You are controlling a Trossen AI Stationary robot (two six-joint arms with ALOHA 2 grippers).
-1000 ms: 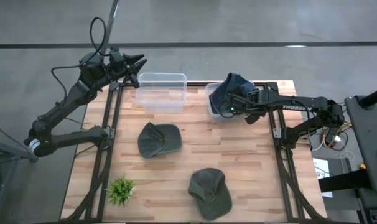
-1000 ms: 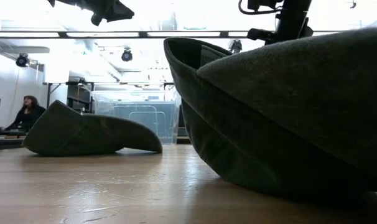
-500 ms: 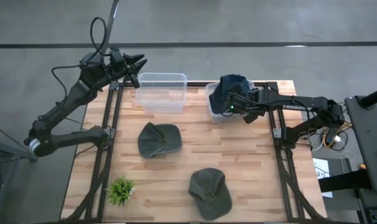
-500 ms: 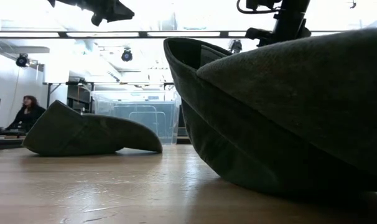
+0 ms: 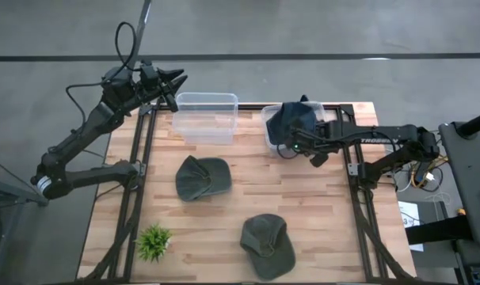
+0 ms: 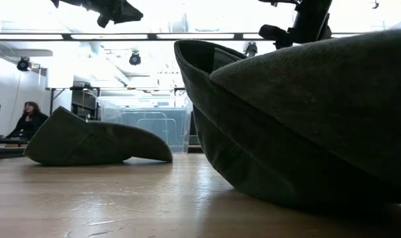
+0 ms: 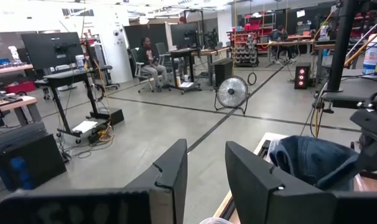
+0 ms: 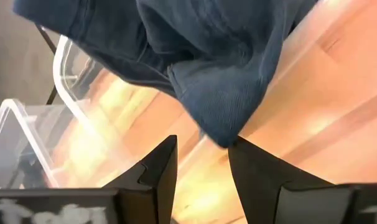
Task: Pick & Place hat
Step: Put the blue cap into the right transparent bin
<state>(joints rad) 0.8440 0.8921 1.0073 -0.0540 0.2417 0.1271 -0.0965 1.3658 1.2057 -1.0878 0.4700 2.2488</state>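
Right pincer [image 5: 288,147], fingers apart, reaches level beside seemingly released blue hat [image 5: 291,120].

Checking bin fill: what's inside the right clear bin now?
A blue hat fills the right clear bin, part draping over its rim. Whatever lies beneath is covered. The right gripper sits beside it, fingers open.

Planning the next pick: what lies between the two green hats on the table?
Bare wood only, per the high view: nothing sits between the upper green hat and the lower green hat.
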